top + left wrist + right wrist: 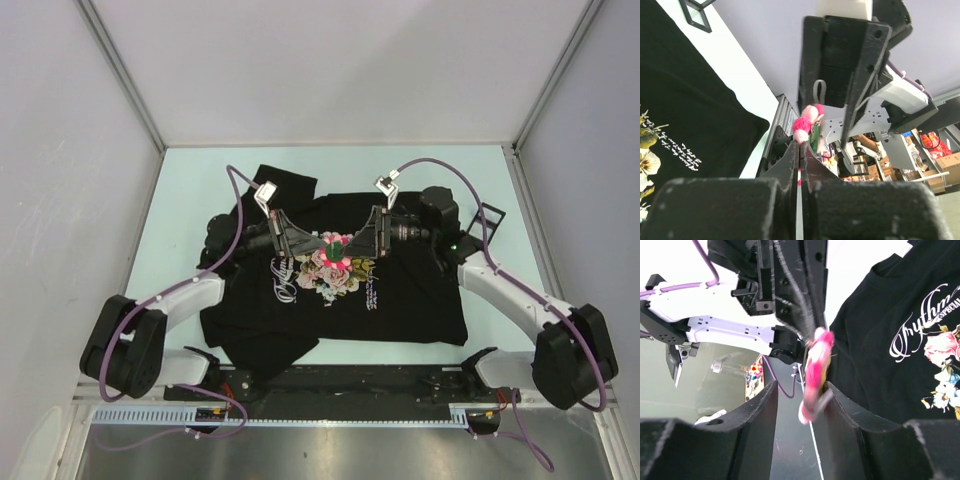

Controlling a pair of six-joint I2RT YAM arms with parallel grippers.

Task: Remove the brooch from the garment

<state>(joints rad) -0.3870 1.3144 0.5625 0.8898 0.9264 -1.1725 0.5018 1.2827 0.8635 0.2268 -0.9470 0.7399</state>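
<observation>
The garment point(400, 310), a black T-shirt with printed roses and white script, lies flat on the table. Both grippers meet above its chest. The brooch point(335, 246), a small bright pink flower, hangs between them, lifted off the cloth. My left gripper point(801, 144) is shut, with the brooch point(807, 120) pinched at its fingertips. My right gripper point(801, 387) is open around the brooch point(816, 370), which looks blurred and rests against the right-hand finger. In the right wrist view the garment point(875, 340) lies behind it.
The pale green table point(190, 190) has grey walls at the back and both sides. A small black frame point(490, 222) stands by the shirt's right edge. A metal rail point(330, 415) runs along the near edge between the arm bases.
</observation>
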